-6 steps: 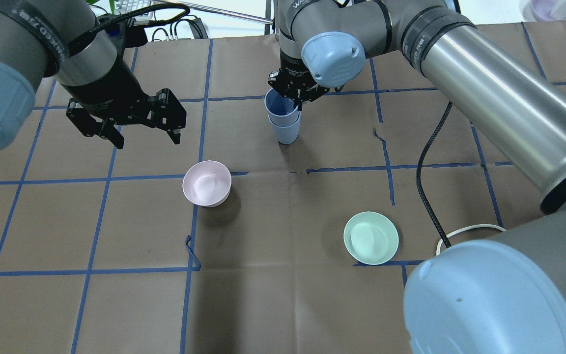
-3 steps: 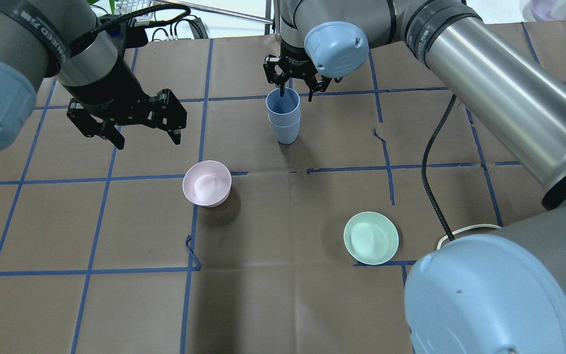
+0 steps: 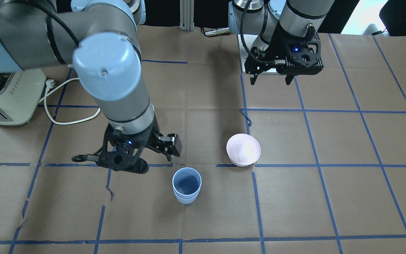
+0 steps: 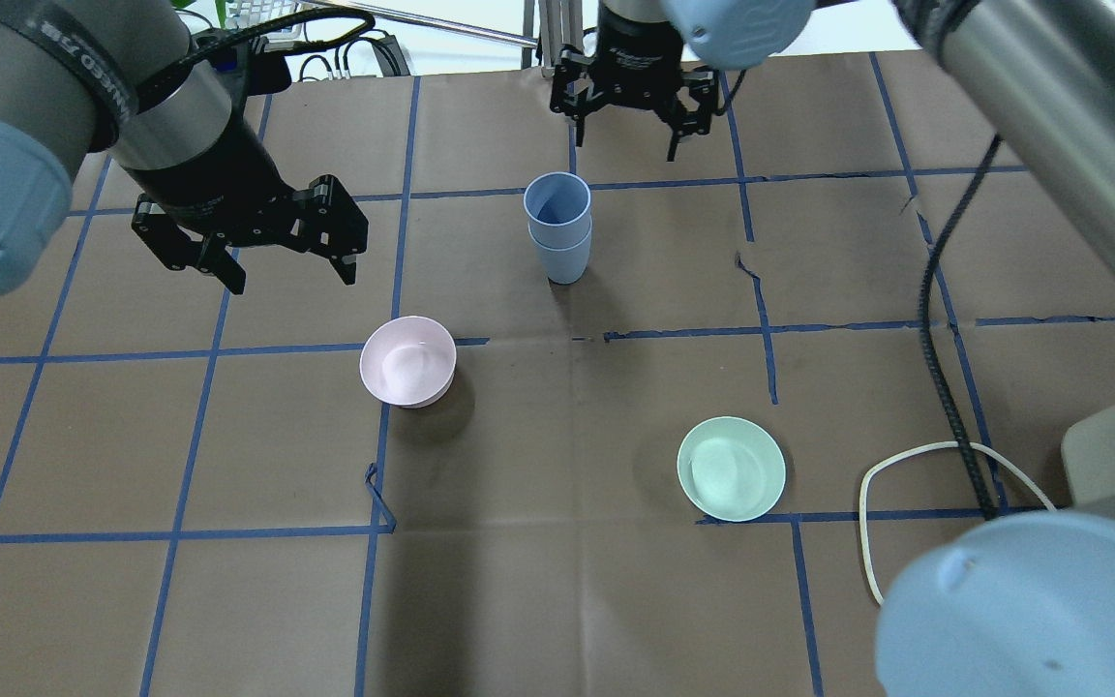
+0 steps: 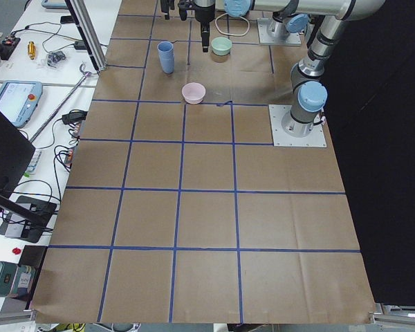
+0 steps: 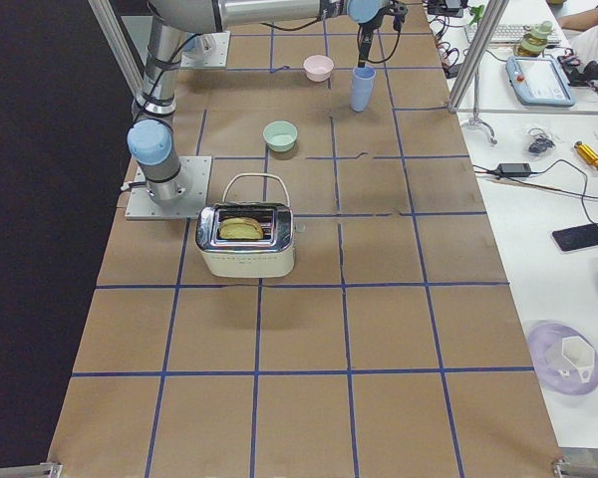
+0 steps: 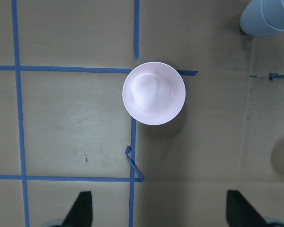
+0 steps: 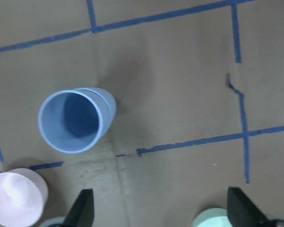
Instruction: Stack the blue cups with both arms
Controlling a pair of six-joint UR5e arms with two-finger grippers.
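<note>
Presently: cups nested, claws free

Left gripper (image 4: 288, 271): jaws apart, empty, held aside, I judge for clearance. Blue cups (image 4: 557, 227): nested upright, well to its right, just nearside of my right gripper (image 4: 627, 143), whose jaws are apart and empty, clear so the stack stands alone.

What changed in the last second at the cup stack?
The right gripper released the top blue cup at its rim, opened, and lifted away. The cup stack, the open left gripper, pink bowl and green bowl stayed put.
</note>
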